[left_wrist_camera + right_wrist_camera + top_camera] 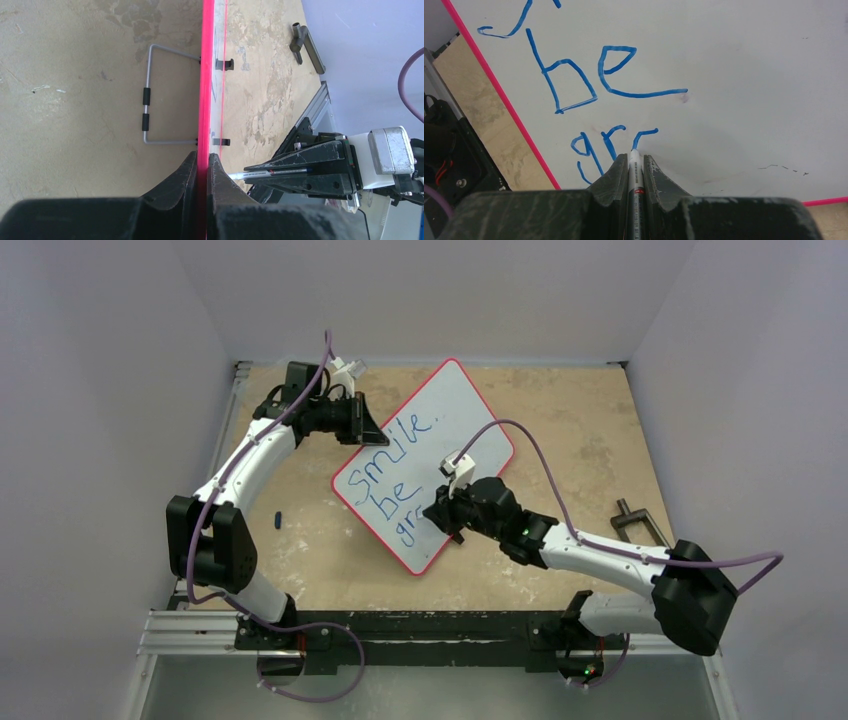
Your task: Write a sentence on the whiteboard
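The whiteboard [460,405] lies slanted on the table, white with a red rim [206,75]. Blue handwriting, the sentence [385,465], reads "smile", "be" and "gr" with one more stroke begun [589,75]. My left gripper [373,435] is shut on the board's upper-left rim, which shows edge-on between its jaws [202,161]. My right gripper [434,519] is shut on a white marker [635,175] over the board's lower part. The marker's tip touches the board at the foot of the newest stroke, between my right gripper's [635,157] fingers. The left wrist view also shows that marker [270,173].
A small blue cap [278,519] lies on the table left of the board. A grey metal handle [632,523] sits at the right [306,47]. The board's wire stand [148,102] sticks out from its underside. An aluminium rail [420,624] runs along the near edge.
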Available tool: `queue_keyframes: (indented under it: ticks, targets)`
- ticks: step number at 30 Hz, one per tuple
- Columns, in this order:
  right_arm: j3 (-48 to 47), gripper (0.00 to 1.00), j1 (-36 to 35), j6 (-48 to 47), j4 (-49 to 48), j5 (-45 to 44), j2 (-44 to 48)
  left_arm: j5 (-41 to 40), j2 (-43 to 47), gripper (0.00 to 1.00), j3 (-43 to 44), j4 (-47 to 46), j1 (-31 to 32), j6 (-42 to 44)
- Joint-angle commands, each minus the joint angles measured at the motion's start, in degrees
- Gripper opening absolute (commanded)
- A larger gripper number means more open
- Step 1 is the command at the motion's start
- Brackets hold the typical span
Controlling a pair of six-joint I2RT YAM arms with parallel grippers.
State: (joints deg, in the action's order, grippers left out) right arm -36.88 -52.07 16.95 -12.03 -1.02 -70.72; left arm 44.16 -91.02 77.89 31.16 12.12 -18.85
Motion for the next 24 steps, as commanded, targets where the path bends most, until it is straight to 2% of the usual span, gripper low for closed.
queue_keyframes:
  ticks: [1, 10, 24]
  targets:
    - [-0.96, 0.00, -0.13, 0.01, 3.67, -4.12, -0.68, -3.47, 2.02, 0.00, 1.21, -1.32, -0.17, -0.31]
    - [-4.94, 0.00, 0.28, 0.36, 5.70, -9.18, -2.09, -3.47, 2.14, 0.00, 1.23, -1.31, -0.17, -0.29]
    - [-7.48, 0.00, 0.75, 0.88, 5.10, -7.79, -2.60, -3.29, 2.26, 0.00, 1.30, -1.30, -0.17, -0.40]
